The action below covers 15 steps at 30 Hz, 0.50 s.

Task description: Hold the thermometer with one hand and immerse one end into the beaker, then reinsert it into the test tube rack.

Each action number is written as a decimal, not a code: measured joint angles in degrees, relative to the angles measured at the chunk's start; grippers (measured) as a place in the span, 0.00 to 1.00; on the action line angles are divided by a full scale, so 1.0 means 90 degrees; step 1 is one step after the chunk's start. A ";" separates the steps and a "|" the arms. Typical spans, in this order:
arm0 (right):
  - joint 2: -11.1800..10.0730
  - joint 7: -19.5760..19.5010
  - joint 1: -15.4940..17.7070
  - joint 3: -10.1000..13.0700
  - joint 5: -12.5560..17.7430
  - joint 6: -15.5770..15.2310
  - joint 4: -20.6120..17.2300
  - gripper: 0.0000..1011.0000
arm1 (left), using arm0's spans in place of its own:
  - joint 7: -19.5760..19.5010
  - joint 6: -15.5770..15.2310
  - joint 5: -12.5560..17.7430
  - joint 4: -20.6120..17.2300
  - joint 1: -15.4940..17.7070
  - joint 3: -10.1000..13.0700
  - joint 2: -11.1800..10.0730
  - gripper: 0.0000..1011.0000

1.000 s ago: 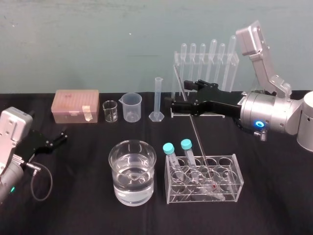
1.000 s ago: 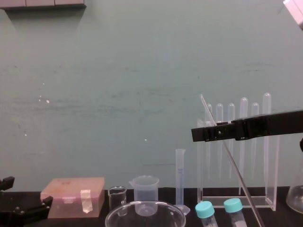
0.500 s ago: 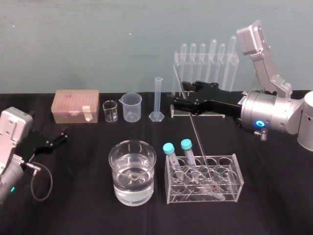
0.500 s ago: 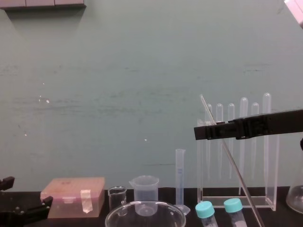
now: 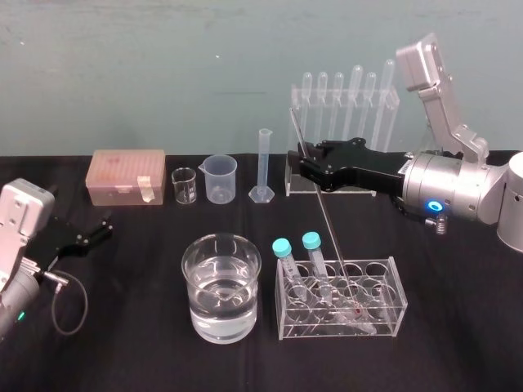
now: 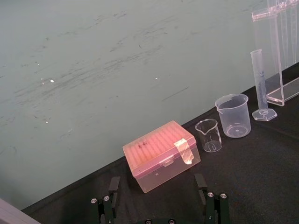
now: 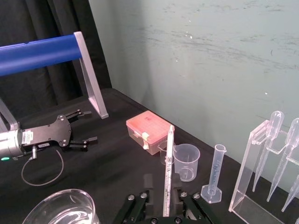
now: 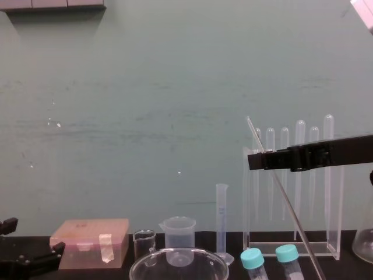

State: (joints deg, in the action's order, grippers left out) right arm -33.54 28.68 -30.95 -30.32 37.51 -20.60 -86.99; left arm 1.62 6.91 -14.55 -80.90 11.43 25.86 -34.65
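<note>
Overhead: thermometer tip in test tube rack; wrist: right tool astride.

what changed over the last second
The right gripper stayed in place and partly closed around the thermometer; its fingertips still reach past it, one on each side. The thermometer still leans in the test tube rack, red tip at the base. The left gripper and the beaker are unchanged.
</note>
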 joint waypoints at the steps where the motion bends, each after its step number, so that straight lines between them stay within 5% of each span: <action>1: 0.0000 0.0000 0.0000 0.0000 0.0000 0.0000 0.0000 0.27 | 0.0000 0.0000 0.0000 0.0000 0.0000 0.0000 0.0000 1.00; 8: 0.0000 0.0000 0.0000 0.0001 0.0001 0.0000 -0.0001 0.07 | 0.0000 0.0000 0.0000 0.0000 0.0000 0.0000 0.0000 1.00; 15: -0.0009 -0.0021 0.0044 0.0013 0.0022 0.0030 -0.0031 0.06 | 0.0000 0.0000 0.0000 0.0000 0.0000 0.0000 0.0000 1.00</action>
State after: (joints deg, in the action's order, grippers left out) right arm -33.62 28.49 -30.55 -30.20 37.71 -20.33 -87.27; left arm 1.62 6.90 -14.55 -80.90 11.43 25.86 -34.64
